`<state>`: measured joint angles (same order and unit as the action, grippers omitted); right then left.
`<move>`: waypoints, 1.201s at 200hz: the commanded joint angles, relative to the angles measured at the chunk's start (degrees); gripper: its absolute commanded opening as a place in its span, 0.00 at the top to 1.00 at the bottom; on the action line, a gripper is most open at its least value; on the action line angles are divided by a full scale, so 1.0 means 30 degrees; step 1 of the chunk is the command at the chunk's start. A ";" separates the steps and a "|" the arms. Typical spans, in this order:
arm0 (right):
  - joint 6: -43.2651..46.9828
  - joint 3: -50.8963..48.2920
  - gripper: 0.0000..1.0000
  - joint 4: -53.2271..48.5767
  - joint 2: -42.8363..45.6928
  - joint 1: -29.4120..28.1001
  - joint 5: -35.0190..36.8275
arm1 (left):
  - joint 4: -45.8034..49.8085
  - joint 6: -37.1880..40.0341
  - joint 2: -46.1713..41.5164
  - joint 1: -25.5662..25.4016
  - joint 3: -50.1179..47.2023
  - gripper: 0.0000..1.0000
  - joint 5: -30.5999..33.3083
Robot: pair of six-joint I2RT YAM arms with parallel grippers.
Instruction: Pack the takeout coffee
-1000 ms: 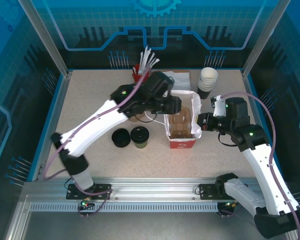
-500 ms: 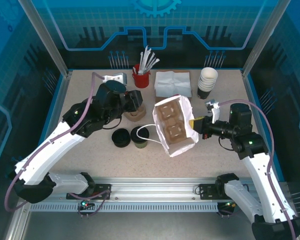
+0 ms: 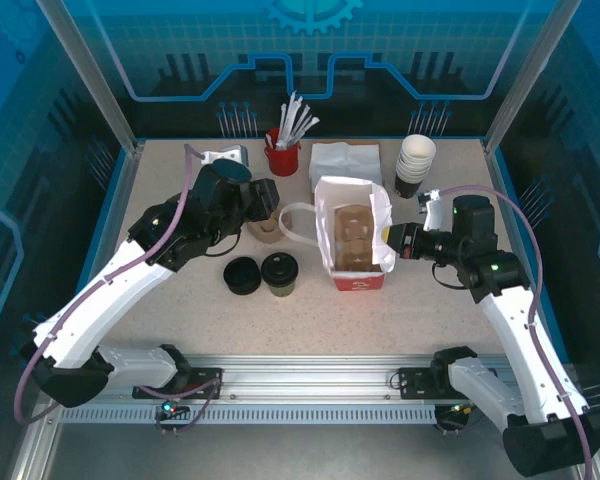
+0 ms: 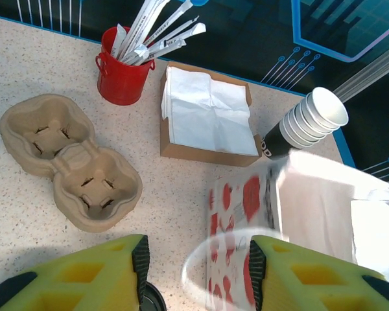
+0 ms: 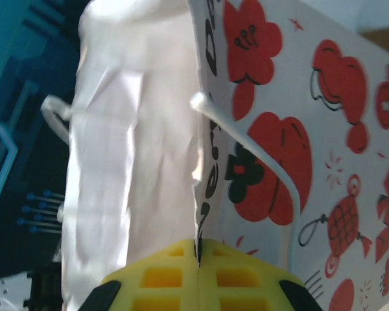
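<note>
Presently the bag [image 3: 361, 284] holds a cup carrier [image 3: 353, 240]; right claw [image 5: 198, 262] pinches its wall, left claw [image 4: 198, 259] gapes empty.

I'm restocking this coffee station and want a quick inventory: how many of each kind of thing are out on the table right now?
Paper bag: 1
Pulp cup carriers: 2, one bagged, one loose
Lidded coffee cup: 1
Stack of black lids: 1
Stack of empty cups: 1
Red bucket of wrapped straws: 1
Box of napkins: 1
Total: 8
</note>
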<state>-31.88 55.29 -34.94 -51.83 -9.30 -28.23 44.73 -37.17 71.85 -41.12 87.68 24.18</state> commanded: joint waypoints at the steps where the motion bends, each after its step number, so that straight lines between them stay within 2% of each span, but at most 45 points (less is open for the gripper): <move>1: -0.2916 0.1484 1.00 -0.2075 -0.1027 0.0270 0.1919 | 0.0515 -0.0014 0.0582 0.0195 0.0012 0.53 -0.0396; 28: -0.3032 0.2632 1.00 -0.3889 -0.2200 0.0730 0.2057 | 0.0555 -0.0091 0.0570 0.0206 0.0056 0.52 -0.0573; 73: -0.1787 0.4511 0.54 -0.5917 -0.3240 0.1457 0.1803 | 0.0719 0.0498 0.0126 0.0204 -0.0091 0.50 -0.0358; 98: 0.0428 0.6216 0.41 -0.7479 -0.3671 0.1802 0.3830 | 0.0833 0.0950 -0.0190 0.0203 -0.0226 0.48 -0.0051; 123: 0.2511 0.8022 0.35 -0.8316 -0.4533 0.1954 0.5672 | 0.1081 0.1684 -0.0112 0.0211 -0.0279 0.46 -0.0122; 143: 0.3428 0.9206 0.34 -0.8315 -0.5499 0.1941 0.5848 | 0.1404 0.2311 0.0194 0.0231 -0.0368 0.43 -0.0607; 189: 0.5671 0.9343 0.33 -0.6393 -0.7038 0.2007 0.2283 | 0.2573 0.3396 0.1097 0.0156 -0.1170 0.37 -0.2419; 209: 0.6252 0.9334 0.33 -0.6355 -0.7573 0.2159 0.2420 | 0.2126 0.3563 0.0966 -0.0154 -0.2676 0.35 -0.3047; 240: 0.6312 0.8603 0.33 -0.5453 -0.7422 0.2963 0.1677 | 0.1298 0.3738 0.0990 -0.1063 -0.4793 0.26 -0.3101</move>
<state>-15.27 82.37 -54.04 -74.81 -2.79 -19.81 49.41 -27.83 74.52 -42.44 76.44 16.71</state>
